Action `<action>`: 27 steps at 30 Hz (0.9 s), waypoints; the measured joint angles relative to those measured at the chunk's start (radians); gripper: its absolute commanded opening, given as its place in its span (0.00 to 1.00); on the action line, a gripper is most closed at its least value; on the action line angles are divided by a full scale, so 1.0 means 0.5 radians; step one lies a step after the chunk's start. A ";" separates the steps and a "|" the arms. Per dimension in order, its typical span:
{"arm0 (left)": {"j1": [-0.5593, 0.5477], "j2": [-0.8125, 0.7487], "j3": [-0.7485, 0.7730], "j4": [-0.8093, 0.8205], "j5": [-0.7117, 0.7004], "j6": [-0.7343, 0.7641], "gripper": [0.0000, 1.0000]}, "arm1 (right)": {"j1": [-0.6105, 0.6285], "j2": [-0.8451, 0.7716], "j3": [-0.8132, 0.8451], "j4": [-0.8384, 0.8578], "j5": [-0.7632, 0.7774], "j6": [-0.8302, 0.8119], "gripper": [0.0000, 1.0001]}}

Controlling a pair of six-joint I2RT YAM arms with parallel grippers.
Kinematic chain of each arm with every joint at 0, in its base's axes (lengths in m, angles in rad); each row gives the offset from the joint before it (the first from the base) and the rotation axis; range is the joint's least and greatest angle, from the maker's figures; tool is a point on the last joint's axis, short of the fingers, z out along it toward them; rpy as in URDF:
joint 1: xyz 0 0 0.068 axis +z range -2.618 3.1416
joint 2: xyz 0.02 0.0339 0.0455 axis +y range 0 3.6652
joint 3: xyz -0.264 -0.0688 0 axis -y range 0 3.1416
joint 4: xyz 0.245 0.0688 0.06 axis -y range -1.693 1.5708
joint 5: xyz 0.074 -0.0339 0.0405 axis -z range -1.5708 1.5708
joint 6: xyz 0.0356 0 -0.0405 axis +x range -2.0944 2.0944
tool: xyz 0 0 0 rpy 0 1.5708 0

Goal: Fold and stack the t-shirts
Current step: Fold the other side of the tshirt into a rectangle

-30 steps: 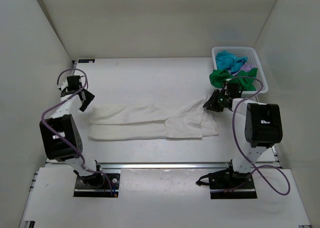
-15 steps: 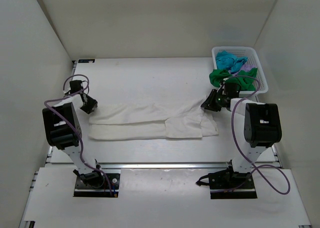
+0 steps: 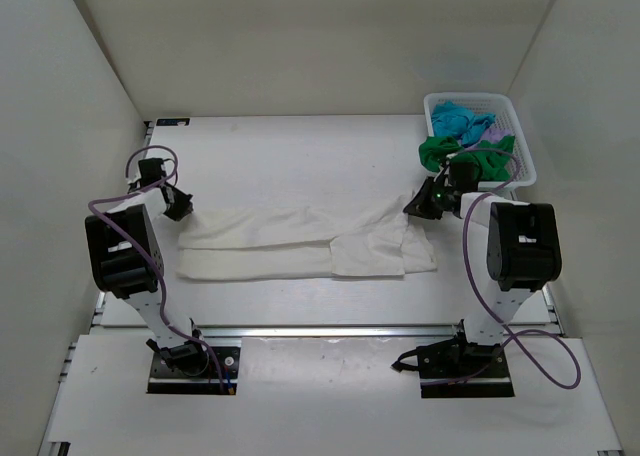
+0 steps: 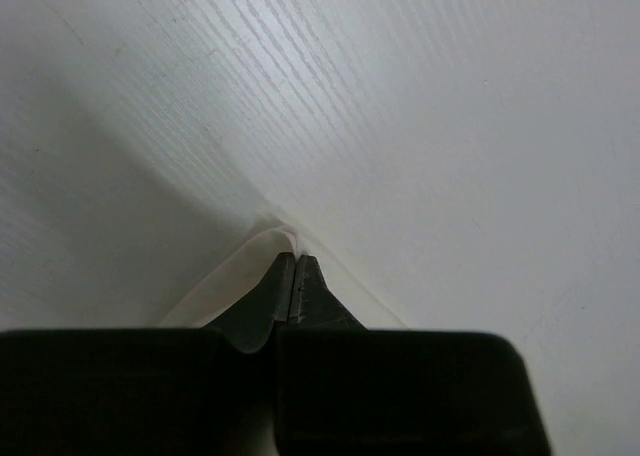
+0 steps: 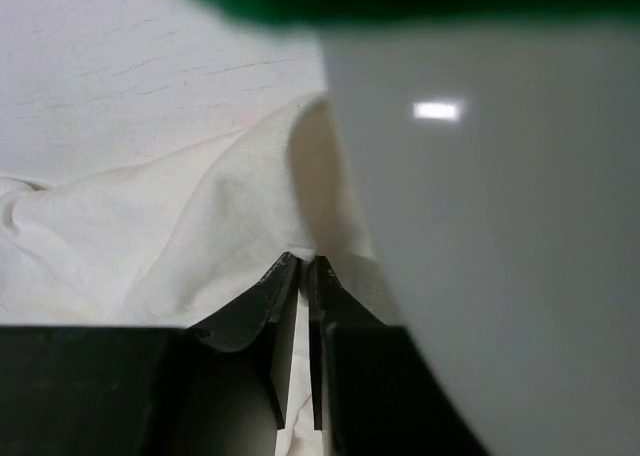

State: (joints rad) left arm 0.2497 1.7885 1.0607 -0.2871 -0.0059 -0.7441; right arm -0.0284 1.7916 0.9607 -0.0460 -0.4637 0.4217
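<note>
The cream-white t-shirt (image 3: 300,241) lies folded into a long band across the middle of the table. My left gripper (image 3: 180,209) is at its far left corner. In the left wrist view the left gripper (image 4: 293,259) is shut on a thin corner of the cream cloth (image 4: 240,268). My right gripper (image 3: 420,204) is at the far right corner. In the right wrist view the right gripper (image 5: 308,266) pinches a raised fold of the cream cloth (image 5: 180,216). The green t-shirt (image 3: 440,154), turquoise t-shirt (image 3: 458,121) and lilac t-shirt (image 3: 490,131) lie bunched in the basket.
The white lattice basket (image 3: 512,104) stands at the back right, just behind my right gripper, and the green cloth spills over its near rim. A blurred pale surface (image 5: 500,226) fills the right side of the right wrist view. White walls enclose the table on three sides.
My left gripper came in onto the shirt's far left corner and shut on it. My right gripper shut on the far right corner and shifted slightly.
</note>
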 measured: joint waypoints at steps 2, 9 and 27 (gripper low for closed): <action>0.009 -0.002 0.011 -0.002 0.007 -0.005 0.00 | -0.005 0.005 0.000 0.001 -0.002 0.000 0.01; 0.037 -0.003 0.199 -0.058 0.052 -0.047 0.00 | -0.082 -0.051 -0.037 -0.052 -0.026 -0.008 0.00; 0.056 0.228 0.330 0.028 0.146 -0.166 0.63 | -0.147 -0.111 -0.034 -0.245 0.014 -0.126 0.20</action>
State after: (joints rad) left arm 0.2779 1.9026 1.2255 -0.2729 0.0669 -0.8268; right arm -0.1020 1.7359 0.9436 -0.1684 -0.4568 0.3588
